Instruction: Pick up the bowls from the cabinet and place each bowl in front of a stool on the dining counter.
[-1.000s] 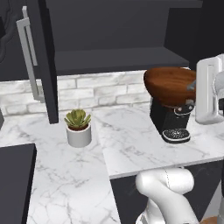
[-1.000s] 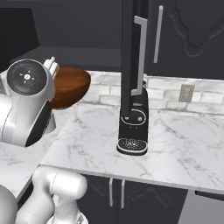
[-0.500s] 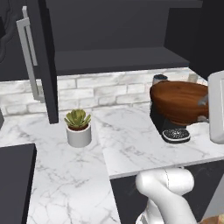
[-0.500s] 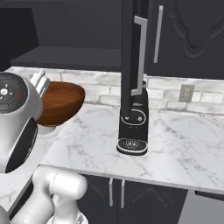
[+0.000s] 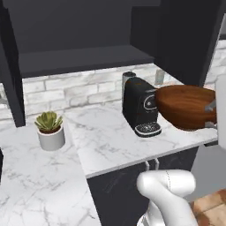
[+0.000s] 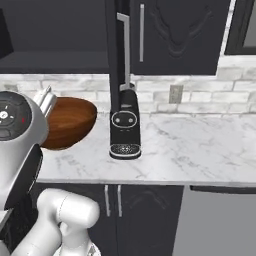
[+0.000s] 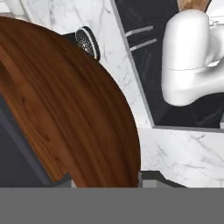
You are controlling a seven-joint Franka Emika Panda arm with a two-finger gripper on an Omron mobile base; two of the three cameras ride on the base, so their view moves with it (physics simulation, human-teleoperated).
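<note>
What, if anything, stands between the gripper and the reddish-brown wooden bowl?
Nothing visible does. The glossy reddish-brown wooden bowl is already gripped at its rim and carried in the air beside the black coffee machine, over the edge of the white marble wall counter. The dining counter is out of frame.

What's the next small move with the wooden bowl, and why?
Probably carry it on away from the wall counter toward the dining counter. The hand grips the wooden bowl by its rim, held in the air beside the coffee machine, so nothing remains to be picked here.
</note>
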